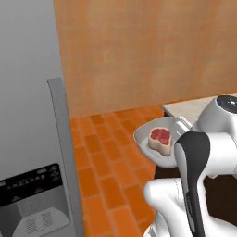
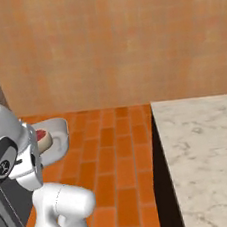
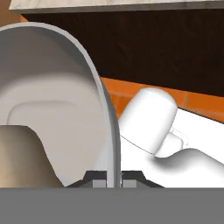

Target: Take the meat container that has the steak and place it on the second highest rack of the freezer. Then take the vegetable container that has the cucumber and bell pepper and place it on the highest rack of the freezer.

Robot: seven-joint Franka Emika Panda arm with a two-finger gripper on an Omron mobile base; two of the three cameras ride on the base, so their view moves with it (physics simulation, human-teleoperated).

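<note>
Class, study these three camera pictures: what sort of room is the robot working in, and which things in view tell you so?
Most likely a kitchen. A grey fridge-freezer with a dispenser panel stands at the left, a marble counter runs along the right, and the tool carries a meat container with a raw steak over an orange tiled floor.

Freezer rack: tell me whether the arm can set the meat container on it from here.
Probably not yet. The gripper is shut on the meat container's rim, steak aboard, held over the brick floor. The freezer door stands open, seen from its outer face, with no rack showing.
</note>
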